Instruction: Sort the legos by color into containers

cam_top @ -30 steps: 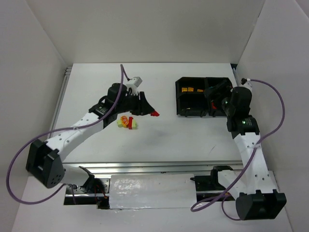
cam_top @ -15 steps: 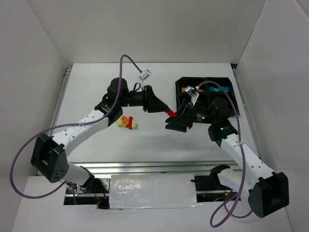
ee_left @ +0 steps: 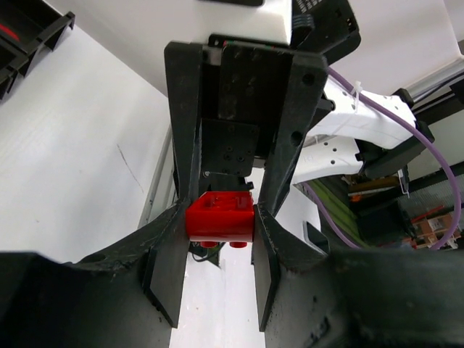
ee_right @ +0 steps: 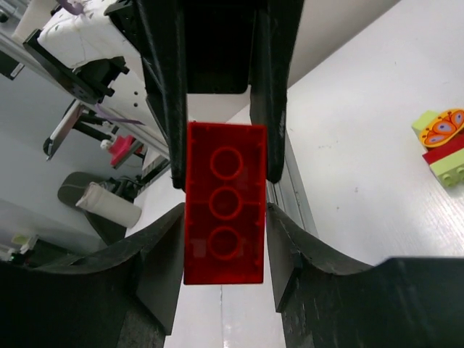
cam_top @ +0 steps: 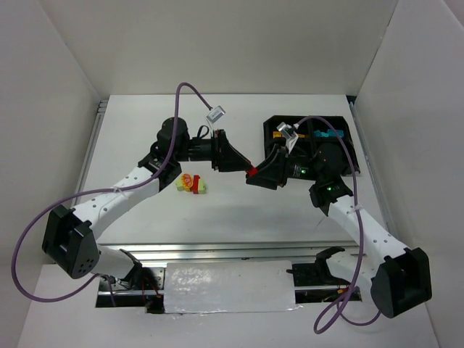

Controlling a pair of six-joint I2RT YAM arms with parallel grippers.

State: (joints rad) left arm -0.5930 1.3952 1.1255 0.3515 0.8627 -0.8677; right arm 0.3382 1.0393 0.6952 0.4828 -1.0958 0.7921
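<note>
My left gripper (cam_top: 245,167) is shut on a red brick (cam_top: 252,171) and holds it in the air between the pile and the tray. In the left wrist view the red brick (ee_left: 219,217) is pinched at my fingertips (ee_left: 174,239). My right gripper (cam_top: 257,176) faces it tip to tip. In the right wrist view its open jaws flank the red brick (ee_right: 225,210) with slim gaps. A small pile of yellow-green, red and orange bricks (cam_top: 192,183) lies on the table; it also shows in the right wrist view (ee_right: 444,145). The black four-compartment tray (cam_top: 270,156) holds orange bricks (cam_top: 284,135) and a teal brick (cam_top: 328,135).
White walls close the table on the left, back and right. A metal rail (cam_top: 217,254) runs along the near edge by the arm bases. Purple cables loop off both arms.
My right arm swung left from over the tray to meet my left gripper. My left gripper carried the red brick to the right, up to the right gripper's jaws.
</note>
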